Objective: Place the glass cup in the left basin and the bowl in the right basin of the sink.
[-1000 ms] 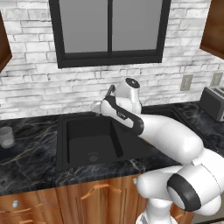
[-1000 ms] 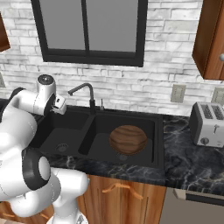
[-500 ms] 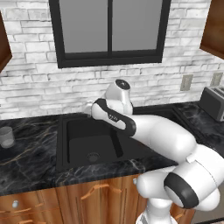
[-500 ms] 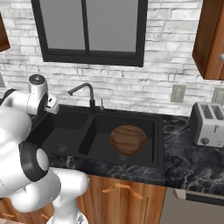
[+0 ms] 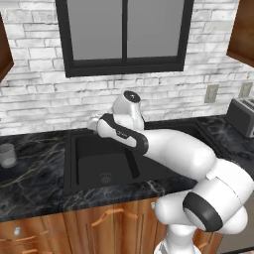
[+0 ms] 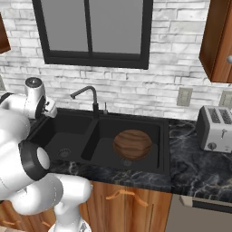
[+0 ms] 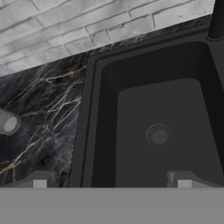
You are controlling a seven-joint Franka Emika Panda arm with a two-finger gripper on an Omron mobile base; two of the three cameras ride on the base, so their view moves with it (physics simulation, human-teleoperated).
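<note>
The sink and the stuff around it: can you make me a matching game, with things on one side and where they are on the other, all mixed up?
Things:
1. bowl
2. glass cup
3. toaster
4. faucet

Places:
A. on the counter to the left of the sink
B. behind the sink, at the divider between the basins
C. in the right basin
D. on the counter to the right of the sink

Pairs: 1-C, 2-A, 3-D, 4-B
</note>
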